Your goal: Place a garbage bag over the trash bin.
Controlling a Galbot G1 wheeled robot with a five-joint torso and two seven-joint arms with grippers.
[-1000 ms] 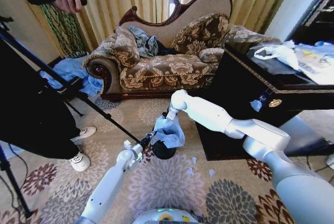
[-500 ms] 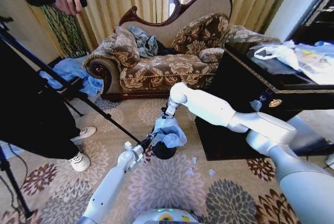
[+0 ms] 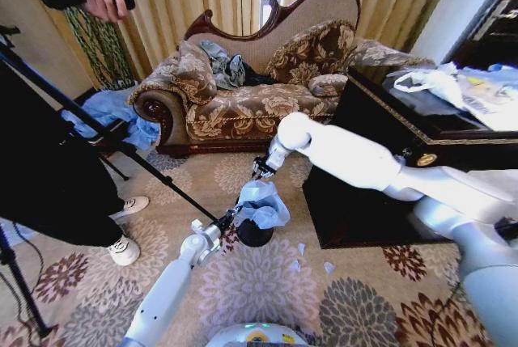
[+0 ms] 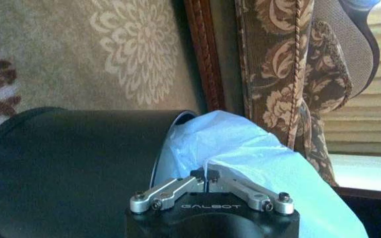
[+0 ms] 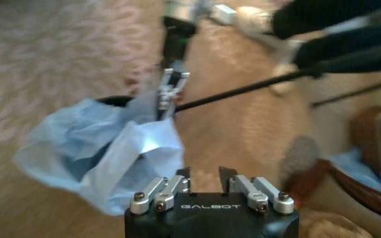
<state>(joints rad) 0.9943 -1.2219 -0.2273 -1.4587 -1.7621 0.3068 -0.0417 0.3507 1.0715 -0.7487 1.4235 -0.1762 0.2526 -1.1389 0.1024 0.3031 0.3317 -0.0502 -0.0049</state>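
The small black trash bin (image 3: 252,236) stands on the patterned carpet in front of the sofa. The pale blue garbage bag (image 3: 261,203) lies crumpled over its top and hangs down one side. My left gripper (image 3: 232,217) is at the bin's rim, shut on the bag's edge; in the left wrist view its fingertips (image 4: 206,174) pinch the garbage bag (image 4: 257,153) beside the bin (image 4: 65,163). My right gripper (image 3: 261,170) hovers well above the bag, open and holding nothing. From its wrist view, the right gripper (image 5: 204,174) looks down on the bag (image 5: 111,148).
A brown floral sofa (image 3: 251,104) stands behind the bin. A black cabinet (image 3: 405,153) with white bags on top is close on the right. A person and a tripod leg (image 3: 121,149) are at the left, near a blue cloth heap (image 3: 109,112). Small scraps (image 3: 312,258) lie on the carpet.
My right arm has risen and its gripper has lifted well off the top of the bag. The left gripper and the bin have stayed put.
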